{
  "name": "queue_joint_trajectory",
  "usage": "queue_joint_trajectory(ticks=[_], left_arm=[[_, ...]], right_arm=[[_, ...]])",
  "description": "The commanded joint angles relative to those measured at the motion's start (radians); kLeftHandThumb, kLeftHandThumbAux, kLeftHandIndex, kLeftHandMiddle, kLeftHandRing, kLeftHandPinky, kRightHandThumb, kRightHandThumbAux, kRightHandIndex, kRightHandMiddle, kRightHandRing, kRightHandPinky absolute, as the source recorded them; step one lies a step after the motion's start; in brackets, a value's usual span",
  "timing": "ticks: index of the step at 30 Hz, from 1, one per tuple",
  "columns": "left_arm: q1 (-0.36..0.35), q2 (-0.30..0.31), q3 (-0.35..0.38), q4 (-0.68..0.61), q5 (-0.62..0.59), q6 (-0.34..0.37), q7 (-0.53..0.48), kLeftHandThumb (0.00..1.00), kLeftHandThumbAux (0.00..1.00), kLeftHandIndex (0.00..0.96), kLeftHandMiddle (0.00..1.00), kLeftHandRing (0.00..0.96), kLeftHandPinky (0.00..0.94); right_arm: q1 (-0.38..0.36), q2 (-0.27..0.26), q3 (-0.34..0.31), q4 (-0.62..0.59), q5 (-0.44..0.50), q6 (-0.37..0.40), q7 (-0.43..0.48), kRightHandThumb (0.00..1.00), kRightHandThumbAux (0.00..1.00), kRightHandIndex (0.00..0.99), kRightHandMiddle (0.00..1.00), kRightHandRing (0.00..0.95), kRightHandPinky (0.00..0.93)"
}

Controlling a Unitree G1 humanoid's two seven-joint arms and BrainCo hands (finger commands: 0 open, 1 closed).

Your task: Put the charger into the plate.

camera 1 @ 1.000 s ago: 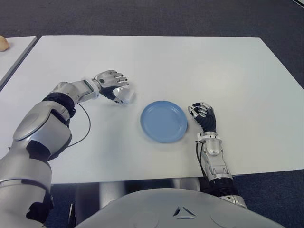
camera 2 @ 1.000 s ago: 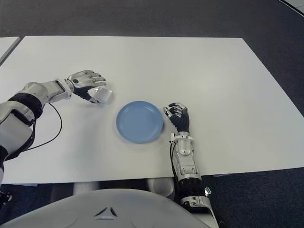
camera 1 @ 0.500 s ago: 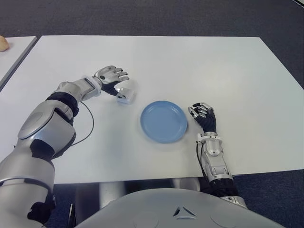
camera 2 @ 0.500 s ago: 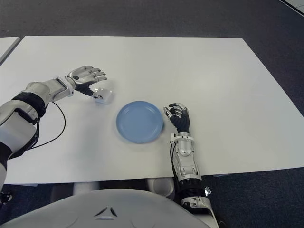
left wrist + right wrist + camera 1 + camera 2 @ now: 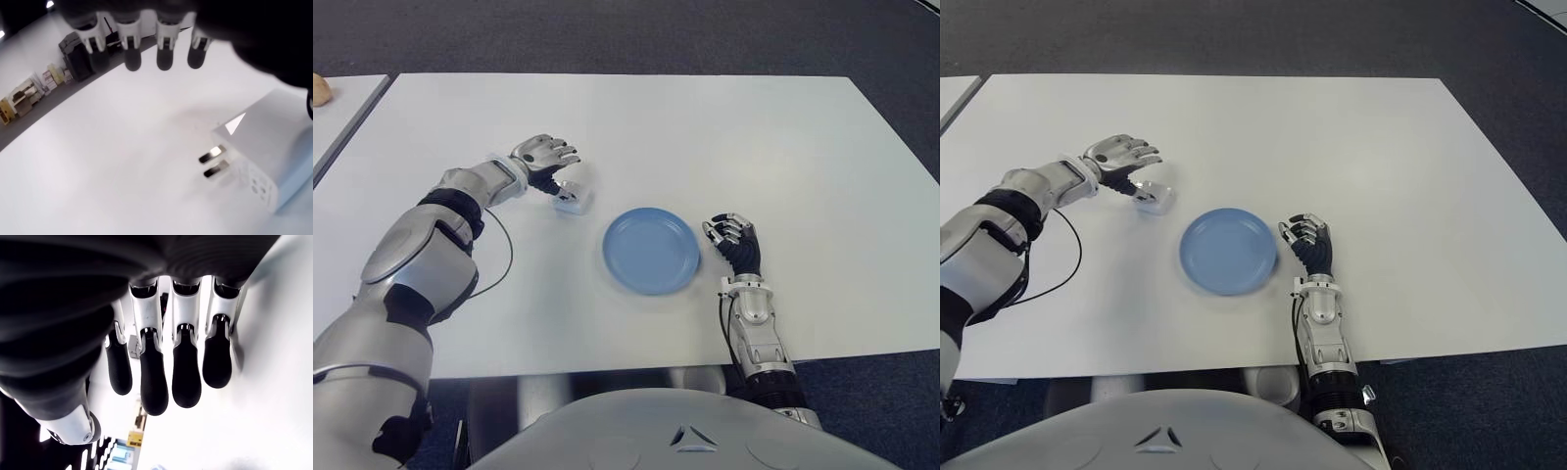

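White charger (image 5: 572,198) lying flat on the white table (image 5: 724,137), left of centre and well in from every edge, two metal prongs visible in the left wrist view and pointing out over bare tabletop. Not in the plate yet. Left hand (image 5: 542,161) just beside and partly above the charger, on its far-left side, fingers (image 5: 163,51) stretched out in a loose row and holding nothing; from the wrist view, fingertips clear of the charger with open table between them. Whether the palm touches the charger, impossible to tell. Blue plate (image 5: 651,250) sitting near the middle of the table towards the front edge, just right of the charger and apart from it, nothing in it. Right hand (image 5: 733,241) close to the plate's right rim, near the front edge, fingers (image 5: 186,372) curled inward with nothing in the grip. Thin dark cable (image 5: 495,262) looping from the left forearm over the table's front-left part. A second table edge (image 5: 342,117) showing at the far left.
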Motion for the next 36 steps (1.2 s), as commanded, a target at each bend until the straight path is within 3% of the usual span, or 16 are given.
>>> queue_joint_trajectory(ticks=[1,12,21,36], left_arm=[[0.005,-0.01,-0.001,0.017,-0.01,0.011,-0.03,0.486,0.215,0.0,0.0,0.0,0.0],[0.011,-0.014,-0.035,0.037,0.01,-0.004,-0.074,0.452,0.22,0.0,0.0,0.0,0.0],[-0.005,-0.004,-0.111,0.038,0.059,-0.027,-0.118,0.443,0.23,0.0,0.0,0.0,0.0],[-0.023,0.01,-0.198,0.024,0.096,-0.056,-0.11,0.43,0.239,0.0,0.0,0.0,0.0]], right_arm=[[0.012,0.0,-0.001,-0.004,-0.01,0.031,-0.007,0.704,0.731,0.43,0.625,0.637,0.633],[0.013,-0.003,0.001,-0.026,-0.007,0.045,-0.001,0.704,0.731,0.431,0.629,0.631,0.616],[0.018,-0.003,-0.001,-0.034,-0.005,0.051,-0.001,0.704,0.731,0.431,0.633,0.631,0.62],[0.032,0.003,0.003,-0.069,-0.003,0.075,0.001,0.704,0.731,0.43,0.627,0.629,0.616]])
